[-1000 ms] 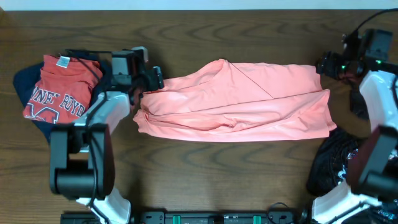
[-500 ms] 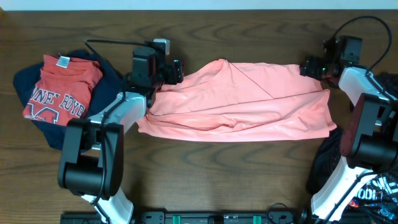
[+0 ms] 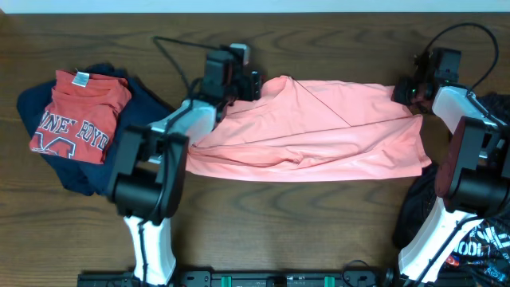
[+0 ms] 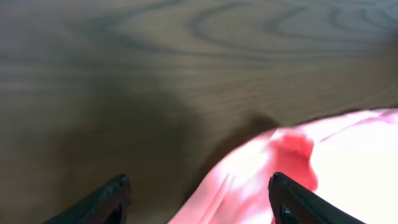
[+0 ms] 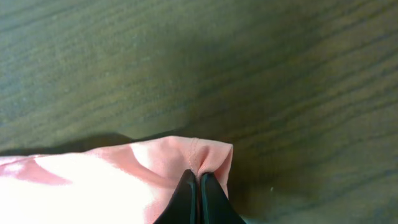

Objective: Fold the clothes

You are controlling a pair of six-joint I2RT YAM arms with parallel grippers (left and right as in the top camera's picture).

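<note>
The salmon-pink shirt point(image 3: 303, 131) of the clothes lies folded lengthwise across the middle of the table. My left gripper point(image 3: 259, 86) hovers open at its back left corner. In the left wrist view the dark fingertips point(image 4: 115, 196) stand wide apart, and the pink shirt's point(image 4: 348, 155) edge runs between them, untouched. My right gripper point(image 3: 402, 89) is at the back right corner. In the right wrist view its jaws point(image 5: 199, 179) are pinched shut on a small pleat of the pink shirt point(image 5: 124, 180).
A red-orange tee point(image 3: 76, 115) lies on a navy garment point(image 3: 32, 100) at the far left. Black printed garments point(image 3: 430, 211) are heaped at the right front. Bare wood lies behind and in front of the shirt.
My left gripper has swung right and back, from the shirt's left end to its back left corner. My right gripper has closed onto the back right corner.
</note>
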